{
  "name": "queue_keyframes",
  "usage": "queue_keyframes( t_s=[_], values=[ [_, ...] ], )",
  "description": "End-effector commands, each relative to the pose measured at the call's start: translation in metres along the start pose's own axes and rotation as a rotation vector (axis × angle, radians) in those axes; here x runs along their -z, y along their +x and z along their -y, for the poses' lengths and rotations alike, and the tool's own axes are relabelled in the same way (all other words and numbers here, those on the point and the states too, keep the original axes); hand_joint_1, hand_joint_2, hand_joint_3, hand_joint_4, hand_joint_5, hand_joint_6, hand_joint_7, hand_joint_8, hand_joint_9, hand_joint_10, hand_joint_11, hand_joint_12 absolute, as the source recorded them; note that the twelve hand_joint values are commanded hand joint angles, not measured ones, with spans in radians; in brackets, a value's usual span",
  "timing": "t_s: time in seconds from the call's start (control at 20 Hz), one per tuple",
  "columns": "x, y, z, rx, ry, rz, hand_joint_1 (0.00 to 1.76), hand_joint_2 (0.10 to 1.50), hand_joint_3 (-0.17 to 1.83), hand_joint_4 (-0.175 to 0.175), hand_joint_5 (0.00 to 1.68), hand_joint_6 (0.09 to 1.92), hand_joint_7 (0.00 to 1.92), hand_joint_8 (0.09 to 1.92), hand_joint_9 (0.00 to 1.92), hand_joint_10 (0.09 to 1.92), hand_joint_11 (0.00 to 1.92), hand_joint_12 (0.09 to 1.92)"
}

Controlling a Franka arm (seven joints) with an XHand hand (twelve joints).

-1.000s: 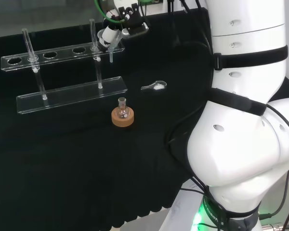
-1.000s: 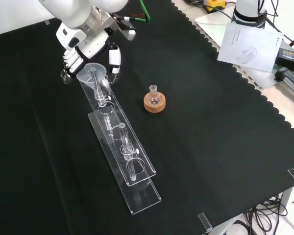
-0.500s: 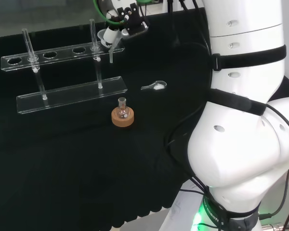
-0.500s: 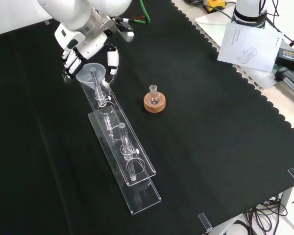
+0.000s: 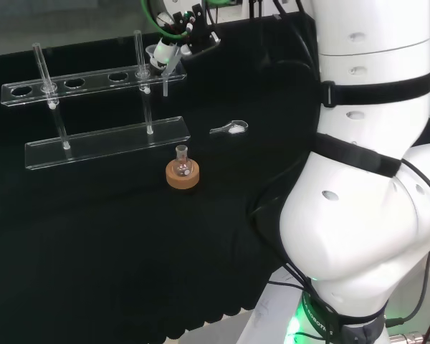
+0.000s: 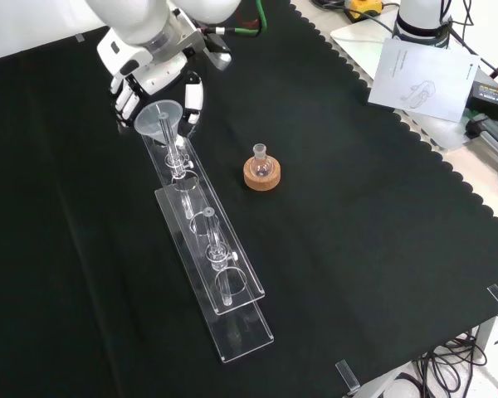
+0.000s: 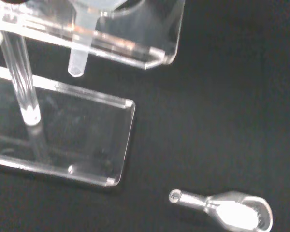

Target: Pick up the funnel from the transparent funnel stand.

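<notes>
The funnel (image 6: pixel 159 118) is held in the curled fingers of the hand (image 6: pixel 153 79) at the stand's (image 6: pixel 201 222) far end in the front view, near the cloth's (image 6: pixel 357 215) far edge. Its stem still hangs down through the hole, the tip seen hanging past the upper shelf in the wrist view. The grasp is judged done; lifting the funnel free is what is left. A flask (image 6: pixel 261 164) on a cork ring (image 6: pixel 261 177) stands well apart.
</notes>
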State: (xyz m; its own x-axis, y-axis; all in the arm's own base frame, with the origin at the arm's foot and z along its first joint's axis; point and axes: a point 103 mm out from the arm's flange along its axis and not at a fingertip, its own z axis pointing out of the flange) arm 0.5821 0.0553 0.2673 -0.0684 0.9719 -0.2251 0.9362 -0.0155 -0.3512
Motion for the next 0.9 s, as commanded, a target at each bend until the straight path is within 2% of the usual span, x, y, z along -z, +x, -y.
queue_keyframes(
  t_s=[0.05, 0.2, 0.5, 0.9],
  values=[
    [0.048, -0.002, 0.028, -0.025, -0.163, 0.07, 0.7, 0.84, 0.47, -0.078, 0.58, 0.54, 0.66, 0.85, 0.92, 0.71, 0.55, 1.26],
    [0.064, -0.005, 0.05, -0.048, -0.187, 0.095, 0.71, 0.84, 0.47, -0.08, 0.57, 0.58, 0.67, 0.86, 0.92, 0.72, 0.56, 1.25],
    [0.079, 0.003, 0.095, -0.105, -0.205, 0.112, 0.71, 0.84, 0.48, -0.081, 0.55, 0.63, 0.67, 0.87, 0.92, 0.73, 0.56, 1.25],
    [0.068, 0.033, 0.155, -0.177, -0.188, 0.096, 0.71, 0.84, 0.49, -0.08, 0.56, 0.65, 0.66, 0.87, 0.92, 0.73, 0.57, 1.25]
  ],
)
